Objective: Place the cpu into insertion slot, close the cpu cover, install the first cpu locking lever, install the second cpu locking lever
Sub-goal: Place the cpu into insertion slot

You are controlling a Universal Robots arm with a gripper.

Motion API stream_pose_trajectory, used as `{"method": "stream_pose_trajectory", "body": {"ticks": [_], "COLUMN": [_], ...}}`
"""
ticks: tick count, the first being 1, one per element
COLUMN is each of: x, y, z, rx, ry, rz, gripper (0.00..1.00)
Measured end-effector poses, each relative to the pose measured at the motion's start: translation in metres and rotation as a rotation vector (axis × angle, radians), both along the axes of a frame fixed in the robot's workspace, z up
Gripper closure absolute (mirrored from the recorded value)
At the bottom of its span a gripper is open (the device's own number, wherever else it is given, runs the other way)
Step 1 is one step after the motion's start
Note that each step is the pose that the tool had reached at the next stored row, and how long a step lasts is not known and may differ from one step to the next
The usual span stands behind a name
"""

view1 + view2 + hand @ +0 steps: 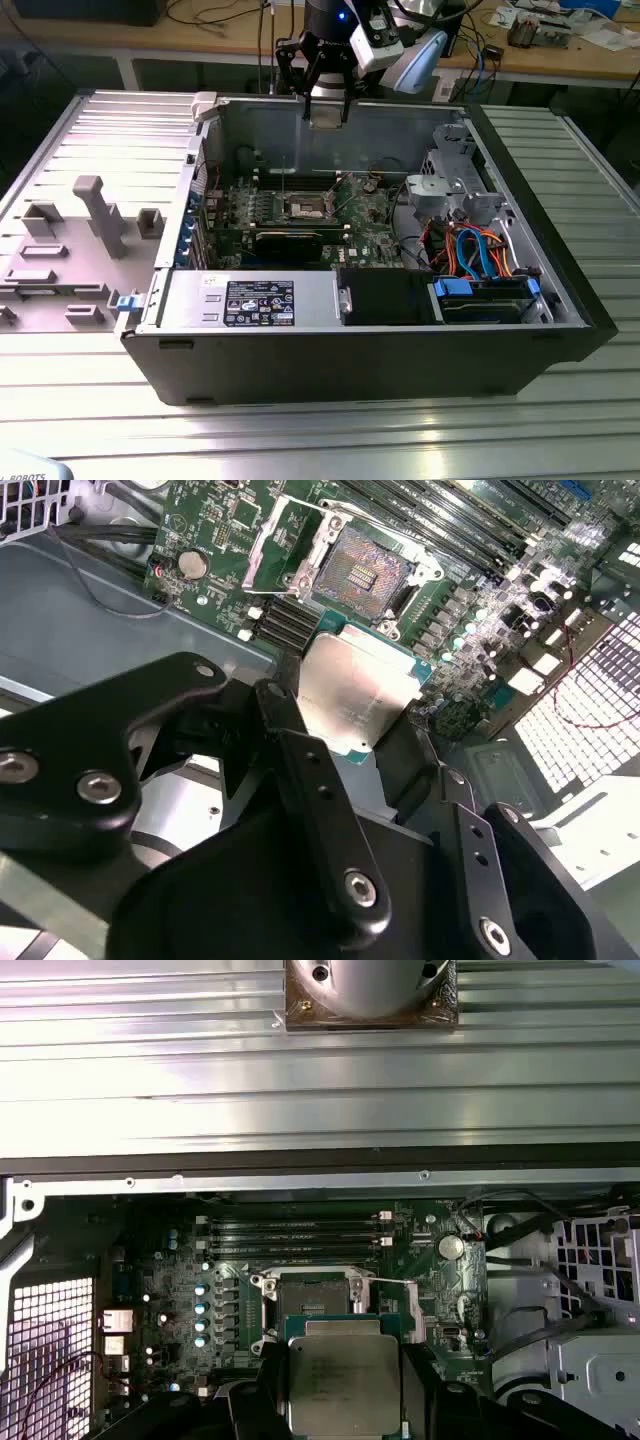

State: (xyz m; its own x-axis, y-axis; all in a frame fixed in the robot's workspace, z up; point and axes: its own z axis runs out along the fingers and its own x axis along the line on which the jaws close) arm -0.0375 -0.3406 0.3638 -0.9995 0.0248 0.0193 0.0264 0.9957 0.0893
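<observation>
Over far side of open black metal computer case (400, 362), black gripper (326, 115) jaws clamped on flat silver-grey square cpu (360, 690), silver-rimmed square insertion slot (362, 572) on green circuit board (215, 525) inside, dark centre exposed

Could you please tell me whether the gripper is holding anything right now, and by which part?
Yes: the gripper holds the cpu, pinched by two opposite side edges, its metal top bare in both wrist views; the insertion slot lies empty.
</observation>
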Motion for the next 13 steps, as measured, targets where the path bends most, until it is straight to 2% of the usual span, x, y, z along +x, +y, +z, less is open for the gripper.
{"method": "stream_pose_trajectory", "body": {"ticks": [13], "x": [0.0000], "y": [0.0000], "z": [0.0000], "rx": [0.0000], "ry": [0.0001], "rz": [-0.001], "gripper": [0.46]}}
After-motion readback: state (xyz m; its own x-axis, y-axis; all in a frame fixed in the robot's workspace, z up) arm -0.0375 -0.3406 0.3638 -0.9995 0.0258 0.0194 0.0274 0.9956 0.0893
